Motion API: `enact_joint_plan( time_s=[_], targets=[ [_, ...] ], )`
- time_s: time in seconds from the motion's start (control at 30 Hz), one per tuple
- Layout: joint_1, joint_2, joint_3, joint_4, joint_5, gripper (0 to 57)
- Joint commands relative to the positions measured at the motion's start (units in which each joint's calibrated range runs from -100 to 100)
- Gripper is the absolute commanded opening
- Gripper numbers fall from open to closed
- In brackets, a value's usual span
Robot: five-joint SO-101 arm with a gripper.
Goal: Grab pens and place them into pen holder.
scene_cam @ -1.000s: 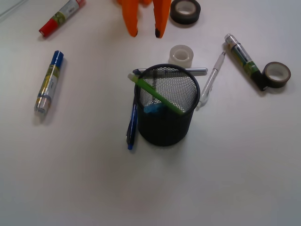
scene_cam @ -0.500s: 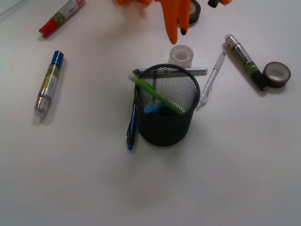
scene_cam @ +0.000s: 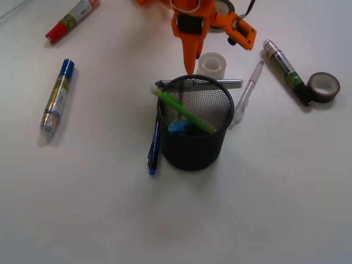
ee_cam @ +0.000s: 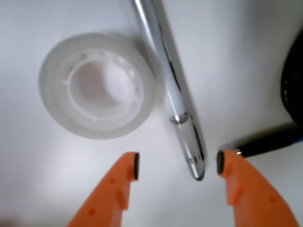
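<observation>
The grey-silver pen (ee_cam: 176, 97) is a slim shiny metal stick lying flat on the table (scene_cam: 99, 214) right behind the pen holder (scene_cam: 193, 124), just beside the clear tape roll (ee_cam: 97, 85). The gripper (ee_cam: 177, 165) points straight down over the pen's tip, jaws part open with the tip sitting between them, gripping nothing. The lime green pen (scene_cam: 181, 110) leans inside the holder.
</observation>
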Motion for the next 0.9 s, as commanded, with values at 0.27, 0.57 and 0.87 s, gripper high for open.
enact_joint_plan(
  time_s=[0.27, 0.57, 0.87],
  targets=[
    [1.68, 12.75, -11.5, -0.87, 3.81, 19.2],
    [2.87, 22.61, -17.21, -0.26, 6.98, 5.3],
    [5.19, 16.06, -18.84, 2.19, 4.84, 0.3]
  ],
)
